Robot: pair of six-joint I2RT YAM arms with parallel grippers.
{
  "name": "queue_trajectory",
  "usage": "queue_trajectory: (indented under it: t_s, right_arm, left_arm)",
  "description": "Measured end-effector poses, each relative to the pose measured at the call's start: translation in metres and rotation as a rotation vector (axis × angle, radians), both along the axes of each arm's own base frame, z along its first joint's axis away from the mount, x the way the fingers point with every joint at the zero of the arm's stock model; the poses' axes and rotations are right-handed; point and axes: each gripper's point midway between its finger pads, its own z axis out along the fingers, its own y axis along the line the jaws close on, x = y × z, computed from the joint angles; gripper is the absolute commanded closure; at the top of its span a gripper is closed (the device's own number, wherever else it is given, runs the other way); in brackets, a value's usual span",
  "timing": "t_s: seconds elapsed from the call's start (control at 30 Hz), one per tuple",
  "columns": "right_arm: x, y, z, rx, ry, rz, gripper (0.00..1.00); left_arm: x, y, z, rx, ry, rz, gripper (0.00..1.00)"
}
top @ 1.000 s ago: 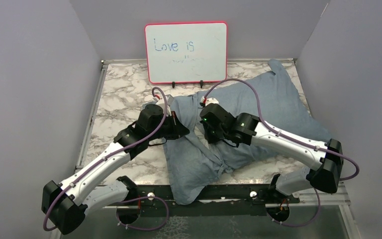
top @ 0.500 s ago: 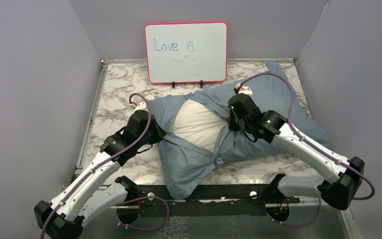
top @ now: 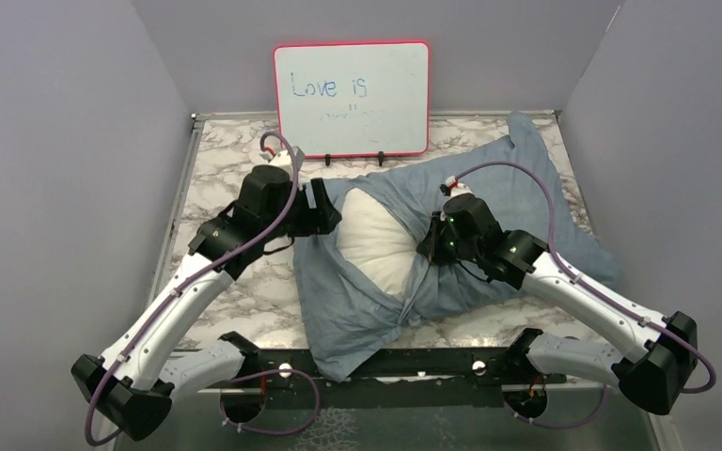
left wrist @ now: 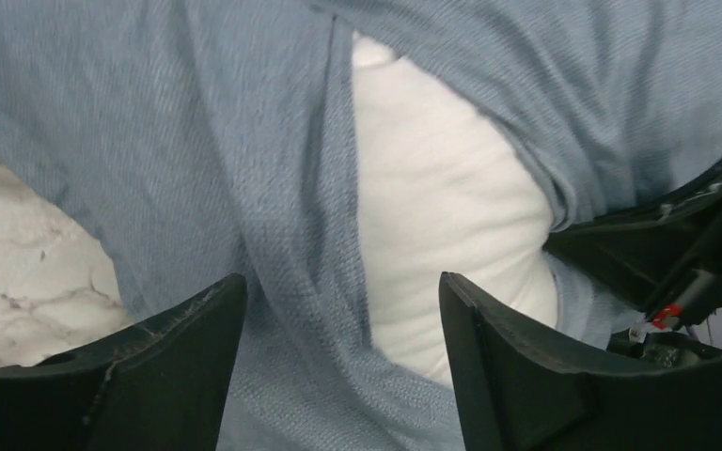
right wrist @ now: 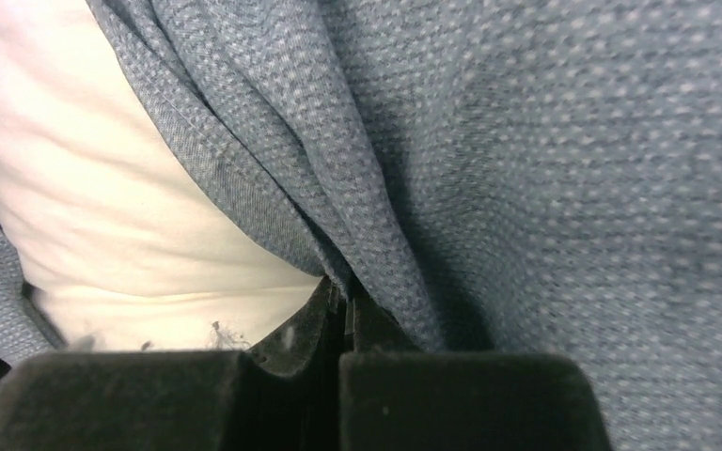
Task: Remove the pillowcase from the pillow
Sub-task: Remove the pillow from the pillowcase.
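Observation:
The blue-grey pillowcase (top: 526, 197) lies across the marble table, its mouth spread in the middle with the white pillow (top: 376, 240) bulging out. My left gripper (top: 324, 202) hovers open over the left lip of the mouth. In the left wrist view its gripper (left wrist: 343, 301) straddles a cloth fold (left wrist: 273, 235) beside the pillow (left wrist: 442, 188), with nothing pinched. My right gripper (top: 430, 249) is shut on the right lip. The right wrist view shows that gripper (right wrist: 343, 299) clamped on a gathered pillowcase fold (right wrist: 357, 207) next to the pillow (right wrist: 103, 188).
A red-framed whiteboard (top: 352, 98) stands at the back, just behind the cloth. Grey walls close in both sides. The bare marble top (top: 226, 178) shows to the left. One corner of the cloth hangs over the black front rail (top: 451, 362).
The two grippers pulled the mouth apart, baring the pillow. Then my left gripper let go, opened and moved back and right. The right gripper, still gripping cloth, shifted slightly nearer.

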Motion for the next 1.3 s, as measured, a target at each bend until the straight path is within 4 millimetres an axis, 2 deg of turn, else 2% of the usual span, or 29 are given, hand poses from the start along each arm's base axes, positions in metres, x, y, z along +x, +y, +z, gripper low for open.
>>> queue_trajectory:
  t_s: [0.1,0.17,0.27,0.3,0.43,0.5,0.6,0.7,0.77,0.8,0.9,0.97,1.03,1.13,1.2,1.27,1.3]
  right_arm:
    - [-0.003,0.004,-0.002,0.018,0.010,0.015,0.98]
    - [-0.005,0.007,-0.002,0.029,0.018,0.032,0.97]
    - [-0.006,0.010,-0.003,0.034,0.031,0.046,0.97]
    - [-0.006,0.011,-0.004,0.033,0.033,0.048,0.96]
    - [-0.005,0.011,-0.004,0.033,0.033,0.048,0.96]
    - [-0.005,0.011,-0.004,0.032,0.033,0.047,0.96]
    - [-0.003,0.009,-0.004,0.025,0.026,0.032,0.97]
    - [0.002,0.004,-0.004,0.016,0.019,-0.018,0.96]
    - [0.005,0.004,-0.001,0.020,0.010,-0.040,0.96]
    - [0.005,0.005,0.001,0.026,0.005,-0.043,0.96]
    - [0.007,0.009,0.008,0.042,-0.008,-0.038,0.96]
    - [0.006,0.013,0.010,0.043,-0.011,-0.012,0.95]
    - [0.005,0.016,0.013,0.032,-0.003,0.018,0.91]
    - [0.000,0.024,0.020,0.036,0.018,0.084,0.79]
    - [-0.006,0.028,0.024,0.051,0.022,0.136,0.69]
    - [-0.013,0.031,0.031,0.077,0.019,0.185,0.53]
    - [-0.017,0.033,0.036,0.092,0.014,0.206,0.49]
  left_arm:
    - [0.018,-0.013,0.032,-0.014,-0.070,-0.035,0.24]
    - [0.027,-0.019,0.038,0.005,-0.089,-0.060,0.32]
    - [0.042,-0.025,0.026,0.091,-0.049,-0.100,0.36]
    - [0.051,-0.028,0.010,0.140,-0.010,-0.114,0.41]
    - [0.048,-0.021,-0.029,0.243,0.093,-0.132,0.72]
    - [0.044,-0.010,-0.038,0.297,0.112,-0.122,0.99]
    - [0.047,0.004,-0.036,0.342,0.091,-0.076,1.00]
    - [0.056,0.031,-0.039,0.350,0.091,0.023,1.00]
    - [0.063,0.046,-0.046,0.293,0.114,0.081,1.00]
    - [0.065,0.064,-0.055,0.286,0.146,0.133,1.00]
    - [0.067,0.084,-0.072,0.143,0.206,0.210,1.00]
    - [0.062,0.079,-0.081,0.000,0.223,0.209,1.00]
    - [0.056,0.063,-0.092,-0.143,0.233,0.170,1.00]
    - [0.045,0.041,-0.105,-0.241,0.257,0.106,1.00]
    - [0.042,0.034,-0.101,-0.257,0.241,0.077,1.00]
    - [0.038,0.030,-0.089,-0.271,0.202,0.051,1.00]
    - [0.036,0.029,-0.084,-0.276,0.185,0.043,1.00]
